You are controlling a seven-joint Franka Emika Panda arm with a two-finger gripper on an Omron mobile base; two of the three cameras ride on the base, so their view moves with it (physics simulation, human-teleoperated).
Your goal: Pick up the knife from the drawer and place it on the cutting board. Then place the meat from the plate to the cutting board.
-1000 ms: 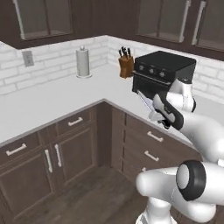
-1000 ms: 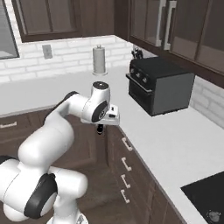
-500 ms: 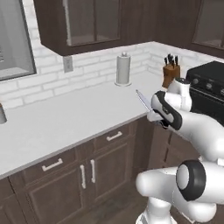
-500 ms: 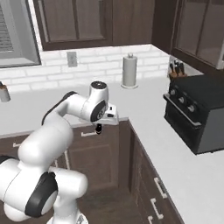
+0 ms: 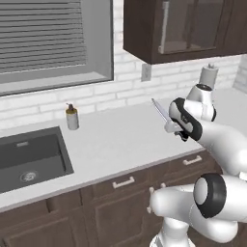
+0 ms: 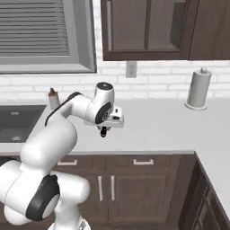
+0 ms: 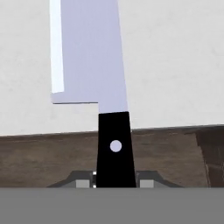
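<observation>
One knife (image 5: 161,112) rides in the gripper (image 5: 179,131) in the left base view, blade angled toward ten o'clock, carried clear above the counter (image 5: 120,140) for transport. From the right base view the gripper (image 6: 104,131) hangs over the counter edge; the blade is probably edge-on, hard to see. Hand view: jaws clamped on the black handle (image 7: 114,148), blade at twelve o'clock.

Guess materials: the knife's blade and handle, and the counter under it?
Knife blade: looks like metal, flat pale silver-grey with a lighter strip along one edge. Its handle, clamped in the end effector: matte black with one pale rivet dot; plastic or wood, can't tell. Counter: off-white, faintly speckled, probably stone or laminate.
</observation>
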